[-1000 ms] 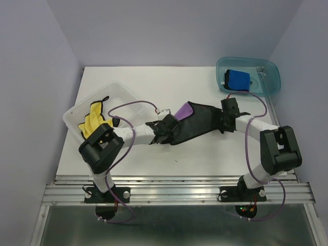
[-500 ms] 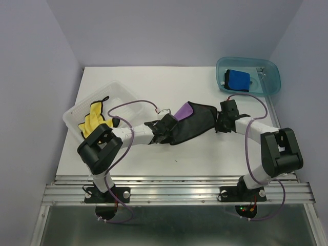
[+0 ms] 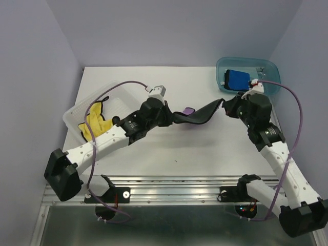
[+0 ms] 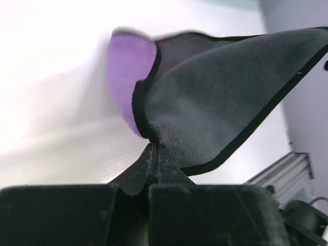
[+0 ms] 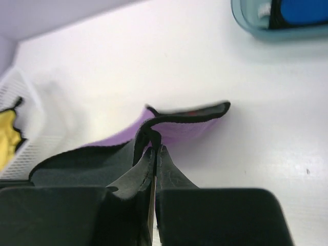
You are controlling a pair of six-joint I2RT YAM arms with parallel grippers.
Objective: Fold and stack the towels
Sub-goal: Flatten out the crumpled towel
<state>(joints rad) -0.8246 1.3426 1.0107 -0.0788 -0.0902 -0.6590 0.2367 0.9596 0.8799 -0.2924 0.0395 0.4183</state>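
Left claw [image 4: 154, 149]: clenched on a hemmed corner of the dark towel [image 4: 220, 97]. The cloth fans up and away ahead of its tips, and the purple underside shows just to their left.

Right claw [image 5: 154, 147]: pinched shut on the far end of the same towel, with the hem bunched right at its tips.

Overhead view: the towel spans from claw to claw and sags between them over the table [image 3: 154, 82]. Cannot tell if the low point touches.

Blue towel [image 3: 237, 79] lies in the teal bin [image 3: 274, 84], just beyond the right claw. Yellow towel [image 3: 95, 120] lies in the white basket [image 3: 120, 92], back along the left arm.

Judgement: light, limp and soft, with no stiffness of its own, so it only keeps shape under tension. Best held at the corners on the bound hem, since a mid-cloth pinch would bunch it.
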